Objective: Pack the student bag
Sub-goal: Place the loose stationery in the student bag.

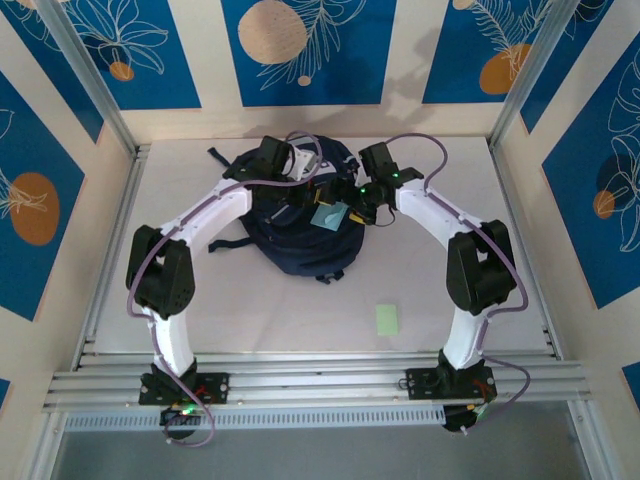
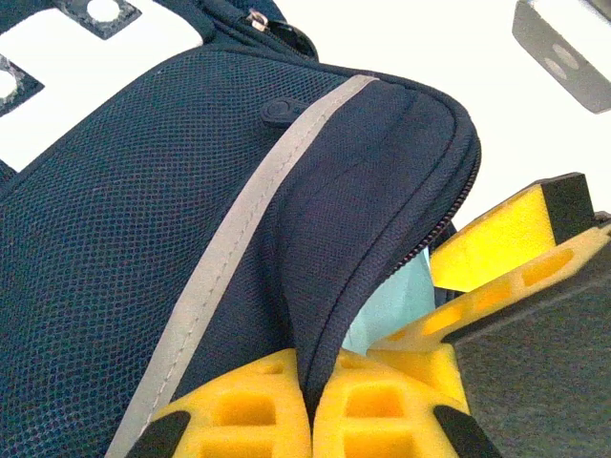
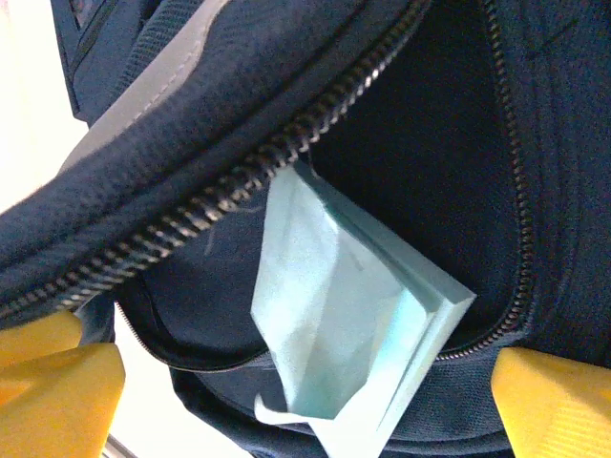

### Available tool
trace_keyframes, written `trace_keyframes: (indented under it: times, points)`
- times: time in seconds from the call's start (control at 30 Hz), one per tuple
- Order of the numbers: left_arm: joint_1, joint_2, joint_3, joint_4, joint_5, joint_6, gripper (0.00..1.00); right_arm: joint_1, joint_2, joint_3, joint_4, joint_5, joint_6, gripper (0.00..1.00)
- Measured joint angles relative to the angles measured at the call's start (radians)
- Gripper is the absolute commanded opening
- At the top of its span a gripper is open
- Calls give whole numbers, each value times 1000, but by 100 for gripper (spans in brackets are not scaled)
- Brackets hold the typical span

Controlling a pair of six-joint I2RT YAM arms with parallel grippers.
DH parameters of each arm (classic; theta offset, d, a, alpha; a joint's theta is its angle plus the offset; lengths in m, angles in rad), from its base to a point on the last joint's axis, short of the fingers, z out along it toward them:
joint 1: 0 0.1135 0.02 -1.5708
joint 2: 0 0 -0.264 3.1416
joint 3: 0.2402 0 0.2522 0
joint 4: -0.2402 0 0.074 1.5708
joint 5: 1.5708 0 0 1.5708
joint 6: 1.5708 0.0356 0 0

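Note:
The student bag (image 1: 290,240), dark navy with a grey stripe (image 2: 229,248), lies at the back middle of the table. My left gripper (image 1: 312,183) is shut on the fabric edge of its pocket opening (image 2: 313,382) and holds the flap up. A pale blue pad of notes (image 3: 353,324) sits half inside the unzipped pocket, tilted, with one corner poking out over the zip. My right gripper (image 3: 305,401) stands open on either side of the pad, its yellow fingers (image 3: 57,382) apart from it. In the left wrist view the pad (image 2: 396,305) shows beside the right gripper's yellow fingers (image 2: 496,239).
A small green pad (image 1: 388,319) lies on the white table near the front right. A dark bag strap (image 1: 225,243) trails left of the bag. Metal frame posts and patterned walls close in the table on three sides.

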Motion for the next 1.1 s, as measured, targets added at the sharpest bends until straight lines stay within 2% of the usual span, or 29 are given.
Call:
trace_keyframes:
  times: [0.07, 0.13, 0.23, 0.33, 0.37, 0.4, 0.43, 0.47, 0.6, 0.77, 0.93, 1.0, 1.1]
  points:
    - [1, 0, 0, 7, 7, -10, 0, -1, -6, -5, 4, 1, 2, 92]
    - [1, 0, 0, 12, 13, -18, 0, -4, -21, -29, 23, 0, 10, 80]
    - [1, 0, 0, 18, 24, -30, 0, -5, -39, -82, 62, -12, 24, 56]
    - [1, 0, 0, 21, 36, -45, 0, -3, -38, -130, 109, -29, 53, 38]
    - [1, 0, 0, 22, 41, -48, 0, -2, -35, -136, 119, -34, 66, 29]
    - [1, 0, 0, 25, 46, -53, 0, 0, -29, -136, 132, -37, 72, 15]
    - [1, 0, -1, 28, 50, -59, 0, 2, -22, -136, 150, -44, 77, 6]
    - [1, 0, -3, 34, 54, -65, 0, 5, -13, -135, 177, -56, 90, 1]
    - [1, 0, -14, 43, 60, -80, 0, 24, 33, -110, 225, -72, 129, 1]
    - [2, 0, -29, 67, 64, -108, 0, 36, 46, -85, 251, -71, 183, 8]
    - [5, 0, -37, 93, 58, -129, 0, 42, 109, -23, 288, -74, 221, 32]
    - [10, 0, -37, 95, 58, -133, 0, 41, 114, -23, 287, -68, 222, 47]
    - [12, -3, -37, 95, 59, -134, 0, 39, 106, -36, 269, -48, 195, 57]
